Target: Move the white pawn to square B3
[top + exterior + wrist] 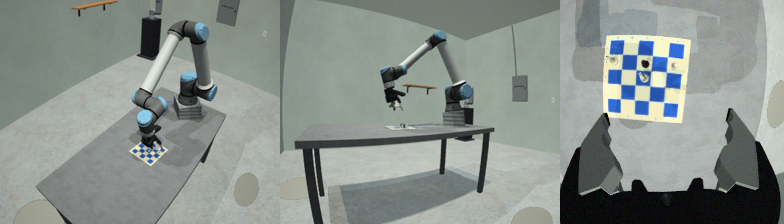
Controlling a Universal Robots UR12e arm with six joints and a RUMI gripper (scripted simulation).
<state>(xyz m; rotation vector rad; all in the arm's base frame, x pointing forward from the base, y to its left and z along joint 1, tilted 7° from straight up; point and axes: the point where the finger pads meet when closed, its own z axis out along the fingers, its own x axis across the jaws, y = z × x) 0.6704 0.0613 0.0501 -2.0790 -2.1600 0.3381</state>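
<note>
The blue and cream chessboard lies flat on the grey table, also seen in the top view (149,153) and the exterior view (401,128). In the wrist view a black piece (645,63) stands near the board's far side, with a white piece (643,77) just in front of it. A pale piece (614,61) stands at the far left and a small pale piece (674,65) at the far right. I cannot tell which one is the white pawn. My gripper (667,111) (396,106) is open and empty, high above the board's far edge, pointing down.
The arm's base block (188,109) stands at the far end of the table. The board is near the table's middle, closer to the right edge. A black pedestal (149,38) stands on the floor by the back wall.
</note>
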